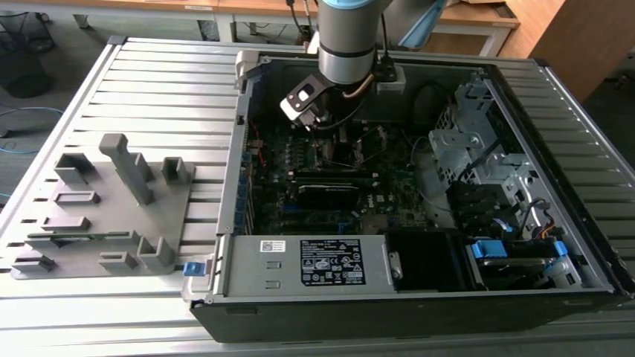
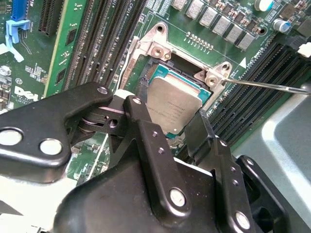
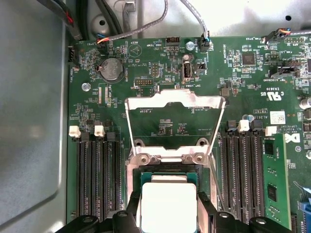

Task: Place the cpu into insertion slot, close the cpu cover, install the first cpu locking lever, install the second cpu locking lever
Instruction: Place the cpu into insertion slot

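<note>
Item: the cpu (image 3: 168,206). In the first wrist view you are looking at a small flat square whose pale metal face is washing out to near white, sitting on a dark green-edged base. The second wrist view is giving you that face (image 2: 175,104) as silver-grey, with faint print.

Location: it is lying over the opening of the insertion slot (image 3: 132,179), inside the silvery rim. The second wrist view is showing you a strip of the slot's dark centre (image 2: 163,67) beyond the chip's far edge. You cannot tell whether the chip is seated or riding just above.

Holder: the gripper (image 2: 165,109) is closing its black fingers (image 2: 146,141) narrowly on two opposite edges of the chip.

Cover: the first wrist view is showing you the cpu cover (image 3: 175,99) swung open. It is a thin silvery frame with green board showing through its window.

Lever: the second wrist view is showing you a thin metal rod (image 2: 272,86) running out from one socket corner.

Surroundings: long black memory slots (image 3: 95,174) are flanking the socket on both sides.

Setting: the exterior view is giving you the gripper (image 1: 315,126) reaching down into an open computer case (image 1: 233,186) on a slatted table (image 1: 149,89). A grey fixture (image 1: 109,216) is standing on the exterior view's left
</note>
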Controlling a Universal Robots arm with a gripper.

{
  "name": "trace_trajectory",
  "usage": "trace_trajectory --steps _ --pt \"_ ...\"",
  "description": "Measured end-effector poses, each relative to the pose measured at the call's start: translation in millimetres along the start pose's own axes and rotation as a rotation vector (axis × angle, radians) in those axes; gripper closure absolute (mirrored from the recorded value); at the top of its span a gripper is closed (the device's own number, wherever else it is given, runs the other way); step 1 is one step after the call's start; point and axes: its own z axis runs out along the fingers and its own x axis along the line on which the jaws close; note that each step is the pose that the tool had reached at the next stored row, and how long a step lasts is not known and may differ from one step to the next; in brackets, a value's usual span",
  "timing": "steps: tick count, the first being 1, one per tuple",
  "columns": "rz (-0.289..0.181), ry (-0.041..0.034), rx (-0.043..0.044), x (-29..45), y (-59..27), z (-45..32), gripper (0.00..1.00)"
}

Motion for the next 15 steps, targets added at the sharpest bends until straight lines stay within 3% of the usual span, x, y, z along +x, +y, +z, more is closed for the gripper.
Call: trace_trajectory --steps 9,15 --pt "-0.047 0.0030 0.0005 -0.8 0.2 1.4 0.46" --pt "-0.048 0.0034 0.0003 -0.8 1.0 2.5 0.46"
